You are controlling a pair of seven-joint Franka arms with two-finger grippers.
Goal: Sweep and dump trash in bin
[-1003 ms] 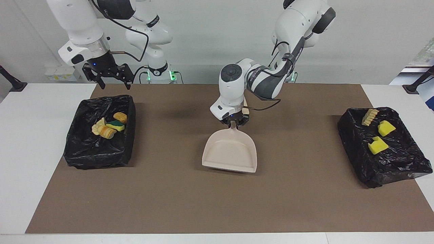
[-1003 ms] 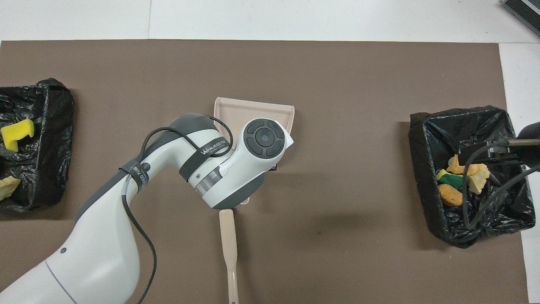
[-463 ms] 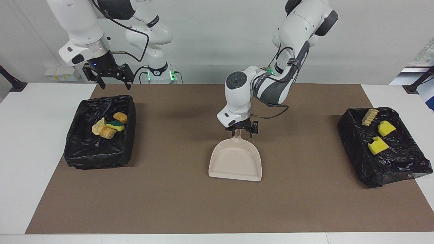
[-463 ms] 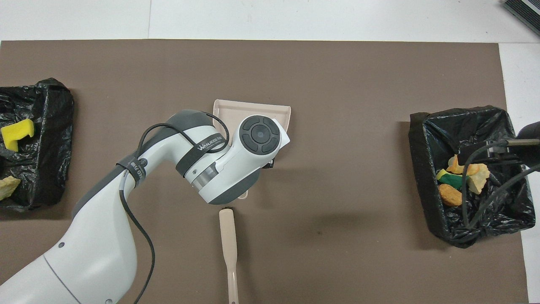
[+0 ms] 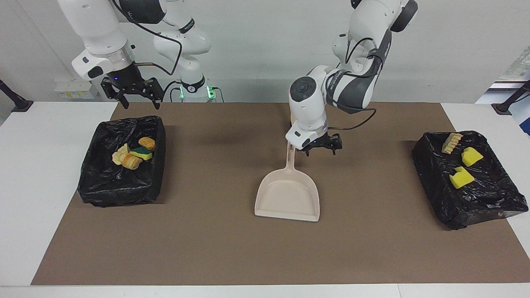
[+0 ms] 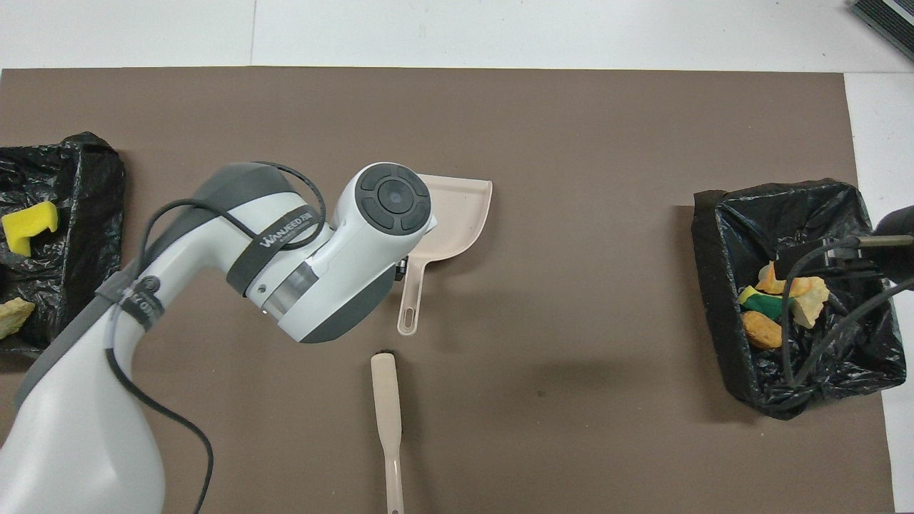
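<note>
Two bins point(image 5: 121, 174) point(image 5: 468, 182); one dustpan point(image 5: 288, 194); one brush point(image 6: 386, 421); left gripper point(image 5: 321, 148) and right gripper point(image 5: 131, 96) both spread, empty.

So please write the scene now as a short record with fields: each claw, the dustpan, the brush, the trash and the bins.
left claw: open, holds nothing, over the mat beside the dustpan's handle
right claw: open, holds nothing, waits over the bin at the right arm's end
dustpan: flat on the mat, mid-table, no scraps in it
brush: lies on the mat, nearer to the robots than the dustpan
trash: scraps in the bin at the right arm's end; more scraps in the bin at the left arm's end
</note>
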